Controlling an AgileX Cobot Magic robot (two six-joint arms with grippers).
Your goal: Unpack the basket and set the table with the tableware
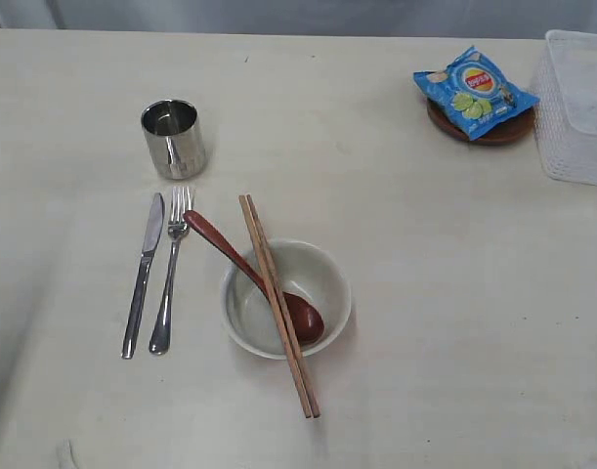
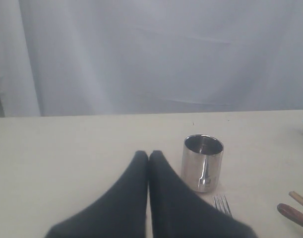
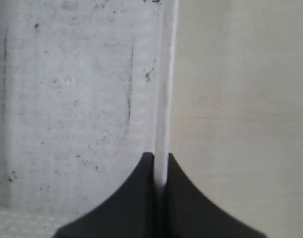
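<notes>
The white basket [image 1: 575,107] runs off the exterior view's right edge, where neither arm shows. In its wrist view the right gripper [image 3: 160,159] has its jaws pinched narrowly on the basket's rim. The left gripper [image 2: 149,154], jaws pressed together and empty, is held high above the table. The knife [image 1: 142,277] and fork [image 1: 171,269] lie left of the bowl [image 1: 322,269], which is crossed by the spoon [image 1: 254,274] and chopsticks [image 1: 278,303]. A crisp packet [image 1: 474,90] hides most of the brown plate [image 1: 498,134] just beside the basket. The table [image 1: 454,322] lies bare to the right.
</notes>
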